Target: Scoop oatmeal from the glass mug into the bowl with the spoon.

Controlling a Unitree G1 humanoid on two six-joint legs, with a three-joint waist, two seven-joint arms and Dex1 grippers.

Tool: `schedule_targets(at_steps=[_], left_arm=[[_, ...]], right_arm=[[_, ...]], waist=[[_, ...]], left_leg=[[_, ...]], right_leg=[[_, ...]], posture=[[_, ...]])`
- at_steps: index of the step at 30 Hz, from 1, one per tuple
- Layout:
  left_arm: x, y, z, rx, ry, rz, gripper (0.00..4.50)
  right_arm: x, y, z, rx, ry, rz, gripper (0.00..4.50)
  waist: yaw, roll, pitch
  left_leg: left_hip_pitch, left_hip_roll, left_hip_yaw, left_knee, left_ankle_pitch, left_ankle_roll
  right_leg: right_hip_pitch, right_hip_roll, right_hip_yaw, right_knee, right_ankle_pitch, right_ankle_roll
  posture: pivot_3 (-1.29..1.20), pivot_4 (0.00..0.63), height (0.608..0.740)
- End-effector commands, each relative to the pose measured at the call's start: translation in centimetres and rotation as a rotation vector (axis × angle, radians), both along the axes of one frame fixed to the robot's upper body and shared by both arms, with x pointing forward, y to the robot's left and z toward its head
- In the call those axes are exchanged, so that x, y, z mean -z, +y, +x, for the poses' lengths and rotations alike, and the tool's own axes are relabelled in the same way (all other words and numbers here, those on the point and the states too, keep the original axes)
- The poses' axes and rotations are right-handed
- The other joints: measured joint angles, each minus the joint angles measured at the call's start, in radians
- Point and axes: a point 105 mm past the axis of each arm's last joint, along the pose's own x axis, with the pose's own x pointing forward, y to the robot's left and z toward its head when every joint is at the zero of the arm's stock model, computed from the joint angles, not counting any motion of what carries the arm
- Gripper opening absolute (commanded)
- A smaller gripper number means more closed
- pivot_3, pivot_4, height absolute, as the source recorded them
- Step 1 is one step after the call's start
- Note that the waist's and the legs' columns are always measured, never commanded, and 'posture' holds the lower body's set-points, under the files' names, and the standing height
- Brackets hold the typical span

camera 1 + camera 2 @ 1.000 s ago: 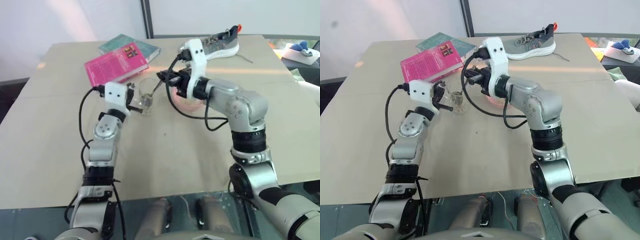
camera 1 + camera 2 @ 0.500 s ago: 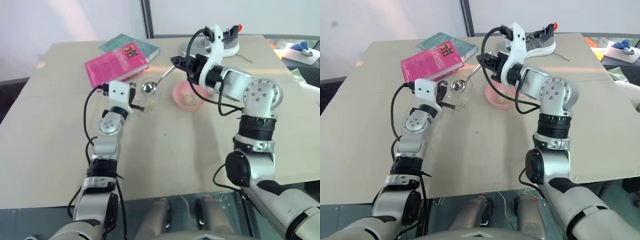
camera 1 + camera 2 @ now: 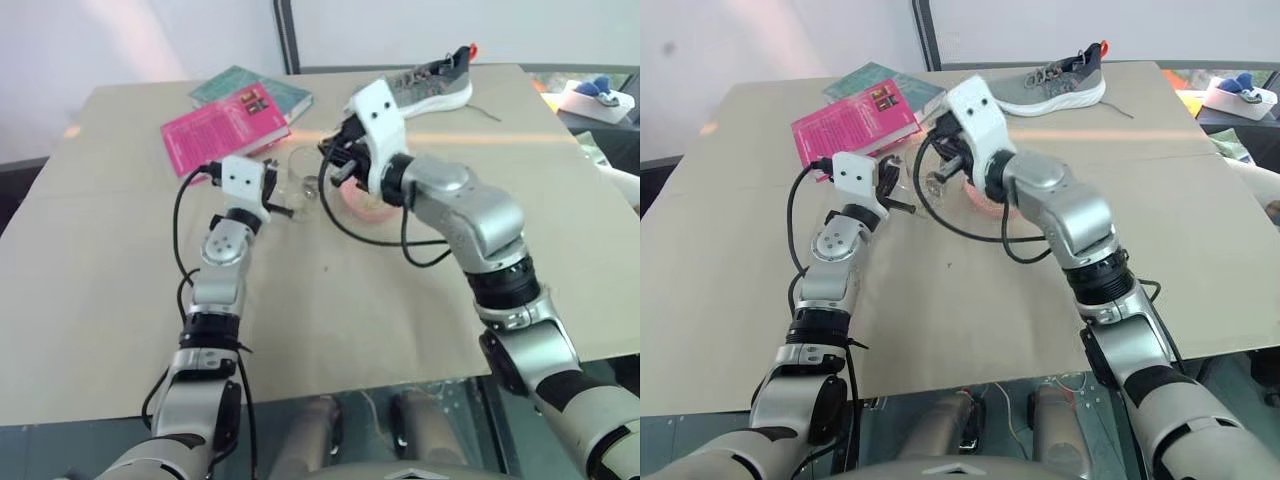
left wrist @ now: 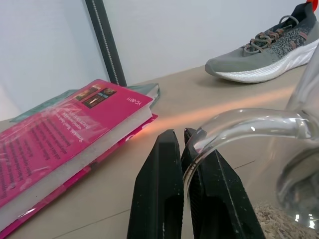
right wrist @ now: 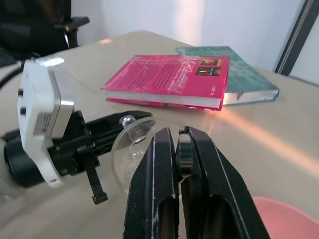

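The glass mug (image 3: pixel 299 178) stands on the tan table, left of the pink bowl (image 3: pixel 366 208), which my right arm partly hides. My left gripper (image 4: pixel 179 134) is shut on the mug's handle (image 4: pixel 239 123). Pale oatmeal (image 4: pixel 279 225) lies in the mug's bottom. My right gripper (image 3: pixel 332 166) hovers just over the mug and is shut on the spoon's thin handle. The spoon (image 3: pixel 312 186) slants down with its shiny head inside the mug. In the right wrist view the mug (image 5: pixel 130 145) sits just beyond my fingers, and the bowl's rim (image 5: pixel 279 214) shows beside it.
A pink book (image 3: pixel 222 138) lies on a teal book (image 3: pixel 250 88) behind the mug. A grey sneaker (image 3: pixel 428 84) rests at the table's far edge. A white object (image 3: pixel 590 97) sits off the table's far right corner. Bare tabletop (image 3: pixel 330 300) stretches toward me.
Half a second ago my right gripper was raised with the spoon's head above the mug. It has since rolled and come down to the mug's mouth. The left gripper keeps its hold.
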Motion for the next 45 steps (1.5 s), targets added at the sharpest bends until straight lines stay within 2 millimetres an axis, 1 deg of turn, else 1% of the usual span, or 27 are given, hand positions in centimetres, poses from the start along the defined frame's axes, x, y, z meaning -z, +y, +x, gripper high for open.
schedule_targets(at_steps=[1, 5, 14, 17, 19, 22, 24, 28, 31, 34, 40, 45], left_arm=[[-3.5, -0.8, -0.6, 0.038, -0.13, 0.002, 0.02], [-3.5, -0.9, -0.6, 0.041, -0.132, 0.002, 0.02], [-3.3, -0.8, -0.6, 0.039, -0.135, 0.003, 0.02], [-3.4, -1.0, -0.6, 0.044, -0.141, -0.002, 0.02], [-3.5, -1.0, -0.6, 0.045, -0.144, -0.004, 0.02], [-3.7, -1.2, -0.6, 0.05, -0.152, -0.011, 0.02], [-3.7, -1.2, -0.6, 0.051, -0.153, -0.012, 0.02], [-3.6, -1.2, -0.6, 0.05, -0.148, -0.017, 0.02], [-3.5, -1.2, -0.7, 0.049, -0.149, -0.018, 0.02], [-3.5, -1.3, -0.8, 0.05, -0.149, -0.019, 0.02], [-3.3, -1.3, -0.7, 0.051, -0.144, -0.016, 0.02], [-3.0, -1.1, -0.7, 0.049, -0.136, -0.012, 0.02]], right_arm=[[-0.4, 0.9, -0.8, -0.054, -0.033, 0.014, 0.0], [0.1, 1.2, -1.0, -0.077, 0.035, 0.043, 0.0], [-0.6, 0.7, -1.1, -0.096, 0.177, 0.14, 0.0], [-0.7, 0.7, -1.1, -0.091, 0.185, 0.151, 0.0], [-1.0, 0.6, -0.9, -0.059, 0.101, 0.104, 0.0], [-1.3, 0.9, -0.8, -0.034, -0.118, -0.022, 0.0], [-1.0, 1.4, -1.1, -0.053, -0.184, -0.076, 0.0], [0.1, 2.1, -1.6, -0.091, -0.206, -0.121, 0.0], [1.6, 2.3, -2.1, -0.139, -0.139, -0.157, 0.0], [2.3, 2.3, -2.5, -0.168, -0.033, -0.114, 0.0], [1.1, 1.8, -2.4, -0.158, 0.1, 0.007, 0.0], [-0.3, 0.7, -1.8, -0.122, 0.241, 0.147, 0.0]], waist=[[0.0, 0.0, 0.0], [0.0, 0.0, 0.0], [0.001, 0.0, 0.0], [0.0, 0.0, 0.0], [-0.001, 0.0, 0.0], [-0.001, 0.0, 0.0], [-0.002, 0.0, 0.0], [-0.003, 0.0, 0.0], [-0.002, -0.001, 0.0], [-0.001, -0.001, -0.001], [0.001, -0.001, -0.001], [0.004, -0.001, -0.001]], left_leg=[[0.0, 0.0, 0.0, 0.0, 0.0, 0.0], [0.0, 0.0, 0.0, 0.001, 0.0, 0.0], [0.0, 0.0, 0.0, 0.001, 0.0, 0.0], [0.0, 0.0, 0.0, 0.001, 0.0, 0.0], [0.0, 0.0, 0.0, 0.002, 0.0, 0.0], [0.0, 0.0, 0.0, 0.002, 0.0, 0.0], [0.0, 0.0, 0.001, 0.002, 0.0, 0.0], [0.0, 0.0, 0.001, 0.003, 0.0, 0.0], [0.0, 0.0, 0.001, 0.004, 0.0, 0.0], [0.0, 0.0, 0.001, 0.007, 0.0, 0.0], [0.0, 0.0, 0.0, 0.01, 0.0, 0.0], [0.0, 0.0, 0.0, 0.01, 0.0, 0.0]], right_leg=[[0.0, 0.0, 0.0, 0.0, 0.0, 0.0], [0.0, 0.0, 0.0, 0.001, 0.0, 0.0], [0.0, 0.0, 0.0, 0.002, 0.0, 0.0], [0.0, 0.0, 0.0, 0.002, 0.0, 0.0], [0.0, 0.0, 0.001, 0.002, 0.0, 0.0], [-0.001, 0.0, 0.001, 0.003, 0.0, 0.0], [-0.001, 0.0, 0.0, 0.003, 0.0, 0.0], [-0.001, 0.0, 0.0, 0.004, 0.0, 0.0], [-0.001, 0.0, 0.0, 0.005, 0.0, 0.0], [-0.001, 0.0, 0.0, 0.007, 0.0, 0.0], [0.0, 0.0, 0.001, 0.01, 0.0, 0.0], [0.0, 0.0, 0.001, 0.01, 0.0, 0.0]], posture=[[0.0, 0.15, 0.74], [0.0, 0.15, 0.74], [0.0, 0.15, 0.74], [0.0, 0.15, 0.74], [0.0, 0.15, 0.74], [0.0, 0.15, 0.74], [0.0, 0.15, 0.74], [0.0, 0.15, 0.74], [0.0, 0.15, 0.74], [0.0, 0.15, 0.74], [0.0, 0.15, 0.74], [0.0, 0.15, 0.74]])
